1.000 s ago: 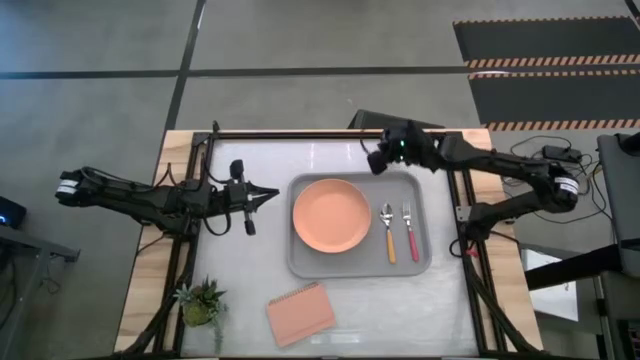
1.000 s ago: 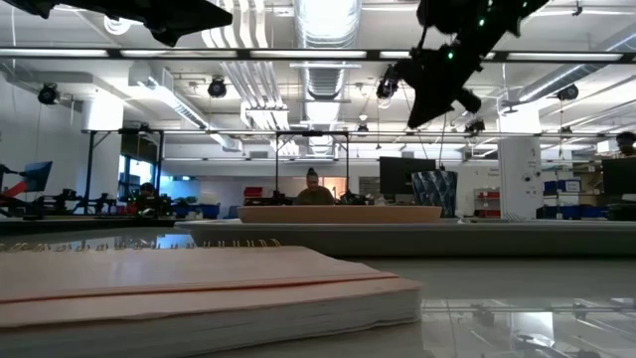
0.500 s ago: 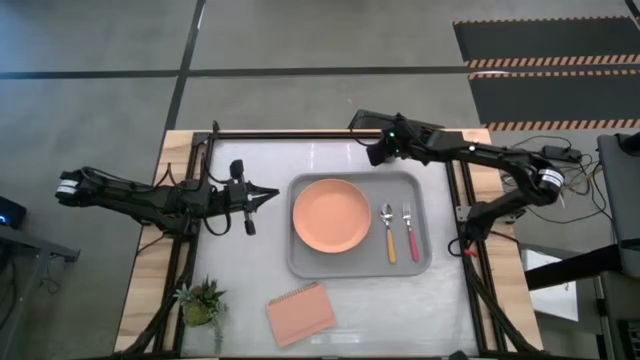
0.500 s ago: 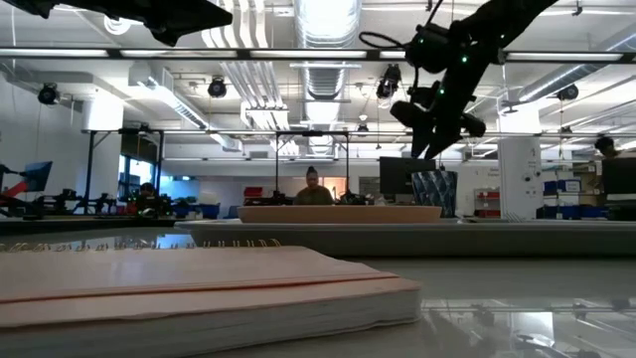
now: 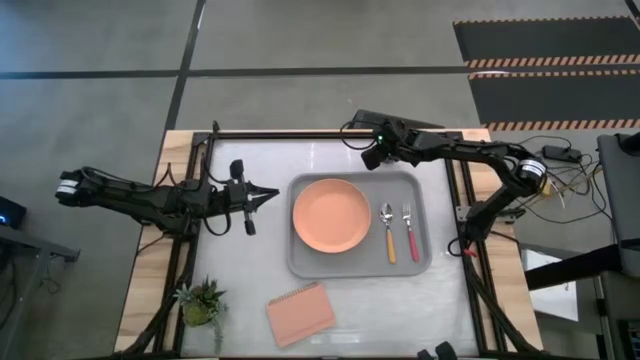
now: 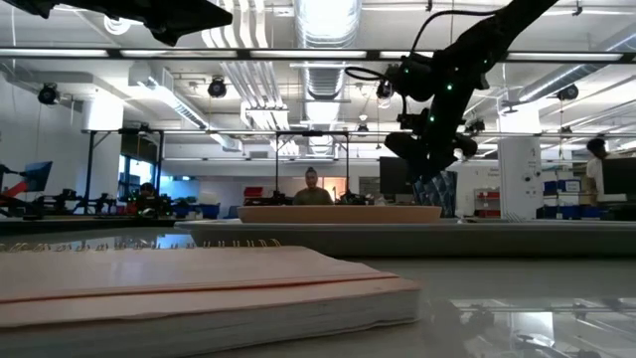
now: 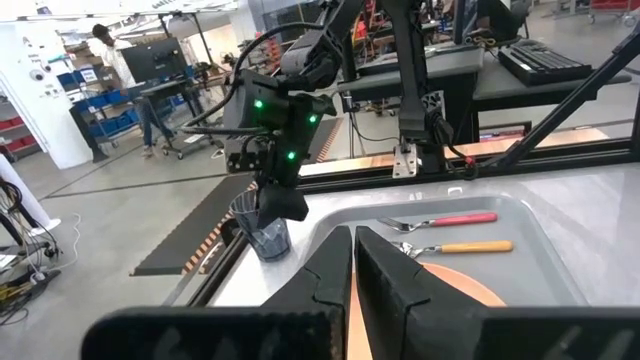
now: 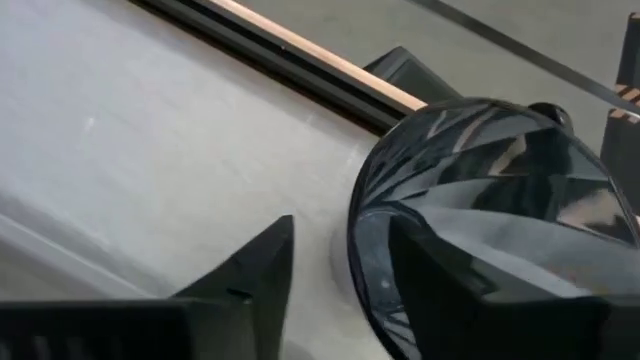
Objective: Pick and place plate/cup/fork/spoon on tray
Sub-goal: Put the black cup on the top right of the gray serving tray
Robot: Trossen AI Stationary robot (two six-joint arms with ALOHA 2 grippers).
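Setting: a large workshop hall with ceiling lights and ducts lies behind the white tabletop [image 5: 260, 280], which also carries a notebook [image 5: 300, 313] and a small plant [image 5: 201, 302] near its front edge.

Tray: the tray [image 5: 425, 262] sits right of the tabletop's centre; the plate [image 5: 331, 215], the spoon [image 5: 388, 230] and the fork [image 5: 409, 228] already lie in it.

Cup: the cup [image 7: 265, 228] stands on the tabletop near the back edge, just beyond the tray's back rim and outside it.

Right claw: the right claw [image 5: 374, 157] hangs directly at the cup with its fingers spread; in its wrist view one finger [image 8: 440, 290] sits inside the cup's mouth and the other outside the wall, so it straddles the rim but does not look clamped yet.

Key relation: the cup is upright, right under this claw; the tray's free spot lies toward the front from there.

Left claw: the left claw [image 5: 268, 196] waits near the left edge, fingers pressed together, gripping nothing, well apart from the cup.
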